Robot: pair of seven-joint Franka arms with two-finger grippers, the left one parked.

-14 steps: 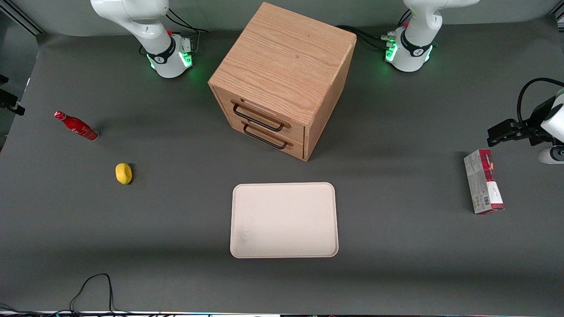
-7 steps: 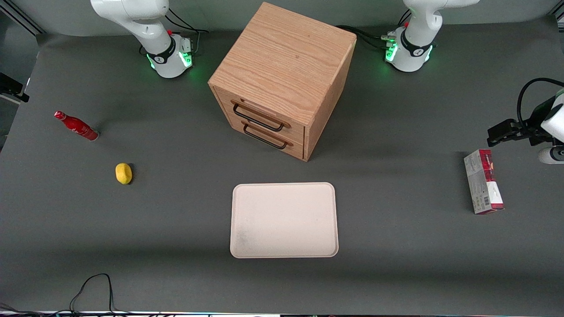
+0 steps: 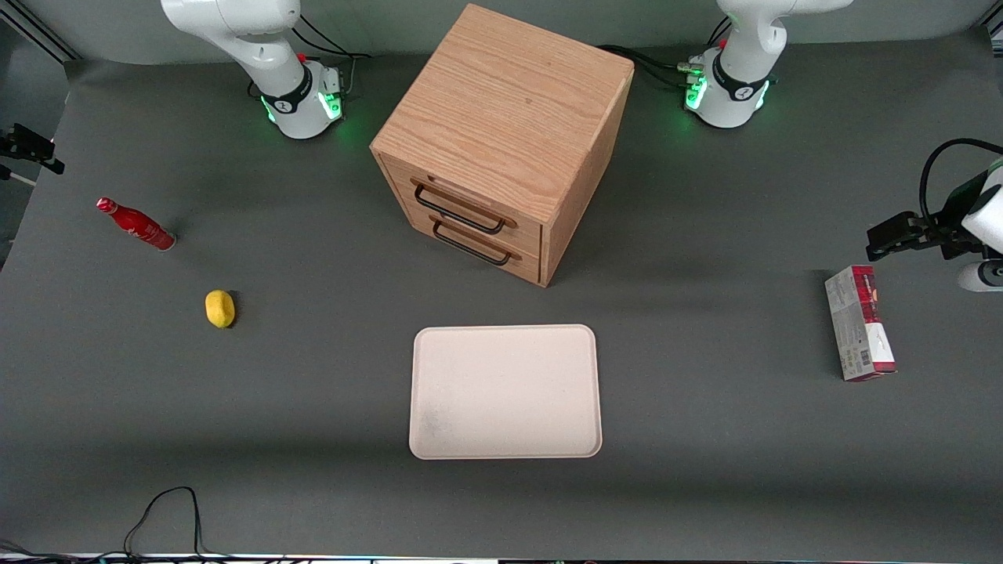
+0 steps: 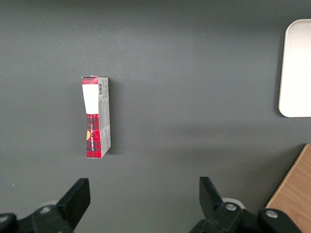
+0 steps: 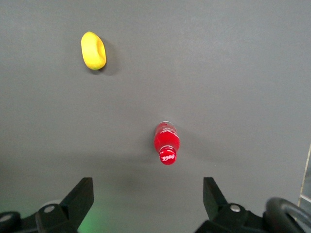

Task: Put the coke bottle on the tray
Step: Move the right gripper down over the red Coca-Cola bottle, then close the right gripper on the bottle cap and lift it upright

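Observation:
The coke bottle (image 3: 137,225), small, red, with a red cap, stands on the grey table toward the working arm's end. In the right wrist view I see the bottle (image 5: 166,142) from above, cap toward the camera. My right gripper (image 5: 147,199) hangs high over the table with its two fingers wide open and empty, and the bottle lies just ahead of the gap between them. A part of the gripper (image 3: 31,145) shows at the frame's edge in the front view. The pale cream tray (image 3: 505,392) lies flat and empty, nearer the front camera than the cabinet.
A yellow lemon (image 3: 220,308) lies nearer the front camera than the bottle, and it also shows in the right wrist view (image 5: 93,50). A wooden drawer cabinet (image 3: 501,141) stands mid-table. A red-and-grey carton (image 3: 859,333) lies toward the parked arm's end. A black cable (image 3: 168,509) loops at the front edge.
The visible part of my right gripper has moved away from the front camera and slightly in over the table. The bottle, lemon and tray have not moved.

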